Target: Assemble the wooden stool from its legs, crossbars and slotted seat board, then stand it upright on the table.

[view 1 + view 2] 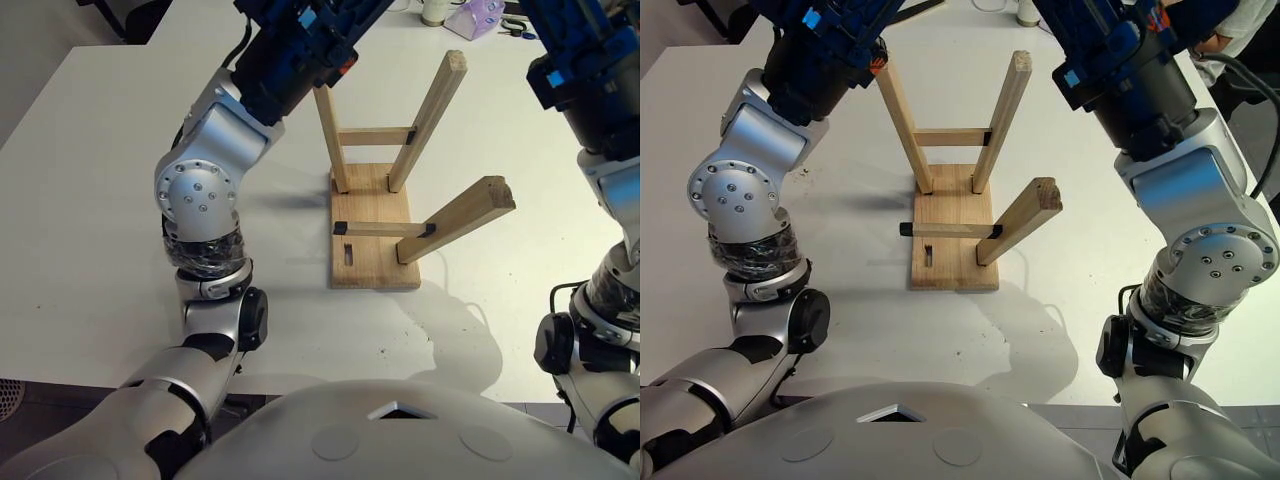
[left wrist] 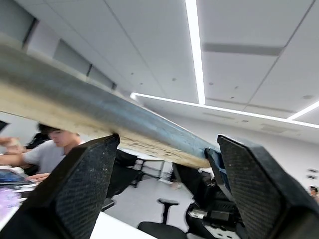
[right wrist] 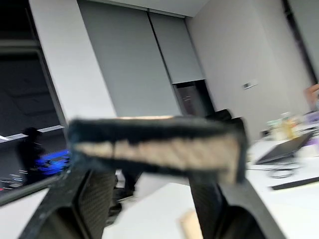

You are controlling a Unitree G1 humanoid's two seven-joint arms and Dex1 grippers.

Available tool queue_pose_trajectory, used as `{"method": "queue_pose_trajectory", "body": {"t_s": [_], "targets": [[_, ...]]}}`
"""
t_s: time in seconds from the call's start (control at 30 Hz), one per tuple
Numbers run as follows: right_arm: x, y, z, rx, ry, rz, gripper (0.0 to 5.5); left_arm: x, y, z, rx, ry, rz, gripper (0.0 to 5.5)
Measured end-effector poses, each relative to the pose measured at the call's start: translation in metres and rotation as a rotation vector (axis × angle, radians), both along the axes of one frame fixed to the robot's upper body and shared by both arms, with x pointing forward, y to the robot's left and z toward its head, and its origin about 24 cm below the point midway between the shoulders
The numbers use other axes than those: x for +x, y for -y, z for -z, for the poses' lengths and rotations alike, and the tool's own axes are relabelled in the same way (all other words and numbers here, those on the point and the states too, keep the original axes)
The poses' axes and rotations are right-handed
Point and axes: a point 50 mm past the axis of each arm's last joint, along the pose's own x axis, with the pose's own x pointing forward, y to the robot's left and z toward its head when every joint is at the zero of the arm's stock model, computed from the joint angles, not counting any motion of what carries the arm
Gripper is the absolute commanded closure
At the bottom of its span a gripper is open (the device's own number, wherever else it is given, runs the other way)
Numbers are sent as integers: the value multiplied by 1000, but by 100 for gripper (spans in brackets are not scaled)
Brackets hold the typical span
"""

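Looking down from the head, the slotted seat board (image 1: 375, 275) lies flat on the white table (image 1: 100, 200), right of the middle. Two legs rise from its far end, the far-left leg (image 1: 331, 140) and the far-right leg (image 1: 430, 115), joined by the far crossbar (image 1: 375, 136). A third leg (image 1: 460, 217) stands in the near right corner, tilted to the right, and the near crossbar (image 1: 380, 229) reaches left from it over the board. A slot (image 1: 348, 254) at the near left corner stands open.

From the left wrist, the left pincer (image 2: 167, 142) has its fingers (image 2: 84, 189) wide apart. A wooden bar (image 2: 124, 119) crosses past their tips and is not pinched between them.

From the right wrist, the right pincer (image 3: 152, 172) is clamped on the dark-banded end of a wooden leg, which is blurred.
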Motion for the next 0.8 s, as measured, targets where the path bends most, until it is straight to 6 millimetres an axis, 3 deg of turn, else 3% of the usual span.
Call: {"method": "queue_pose_trajectory", "body": {"t_s": [0.37, 0.8], "targets": [[-10, -11, 12, 9, -34, -156, 344, 0, -4, -3, -166, -17, 110, 184], [-23, 3, 20, 82, -3, -325, 344, -20, -26, -9, -86, 8, 294, 184]]}}
